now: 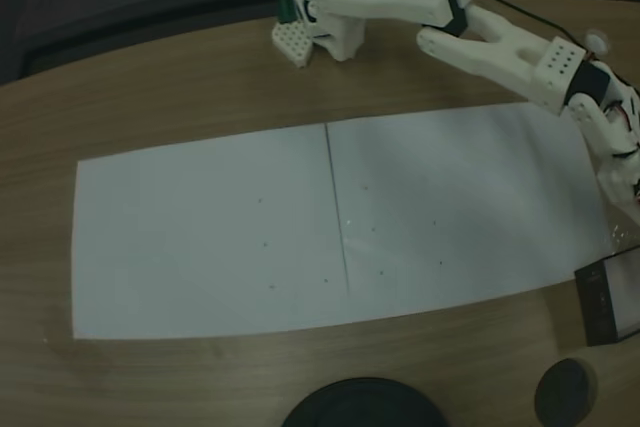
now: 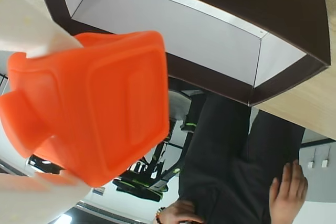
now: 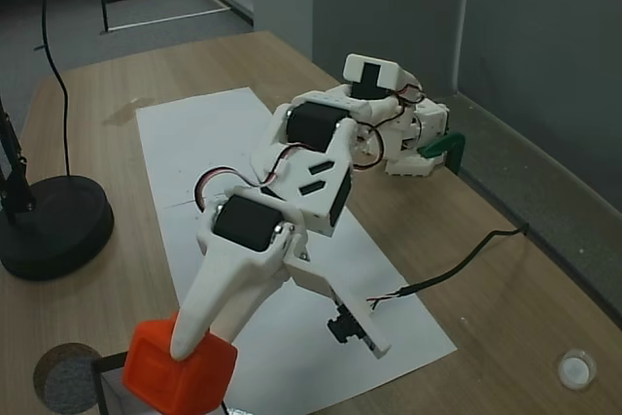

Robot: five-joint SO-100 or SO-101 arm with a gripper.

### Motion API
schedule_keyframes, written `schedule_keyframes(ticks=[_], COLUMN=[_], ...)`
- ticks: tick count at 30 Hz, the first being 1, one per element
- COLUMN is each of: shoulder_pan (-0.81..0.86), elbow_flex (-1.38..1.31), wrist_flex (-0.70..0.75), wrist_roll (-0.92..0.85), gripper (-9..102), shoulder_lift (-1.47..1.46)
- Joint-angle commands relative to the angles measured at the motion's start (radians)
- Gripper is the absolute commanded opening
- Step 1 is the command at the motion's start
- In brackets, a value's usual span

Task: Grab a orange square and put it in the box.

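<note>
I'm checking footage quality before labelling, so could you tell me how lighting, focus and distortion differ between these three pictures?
A fixed view from above is dim and grey, its fisheye lens bowing the table edge, and the box is cut off at the frame's edge. The wrist view is bright and upside down; the orange block looms large and slightly soft. Another fixed view is evenly lit and sharp, with the hand on the block.

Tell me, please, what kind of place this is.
Probably an office or lab room: a wooden table with white paper under a small robot arm, grey carpet floor behind, and a person's hand nearby.
</note>
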Motion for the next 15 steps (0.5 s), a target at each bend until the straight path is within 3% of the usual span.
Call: schedule_keyframes(ticks=[1,4,9,15], shoulder_pan=[0.003,0.009,0.009,0.011], elbow_flex=[-0.078,-0.078,-0.069,-0.08], wrist_flex=[-0.034,-0.031,-0.017,0.015], wrist_roll=[-0.002,0.0,0.021,0.051], gripper=[7,8,23,23], shoulder_lift=[0.035,0.037,0.049,0.049])
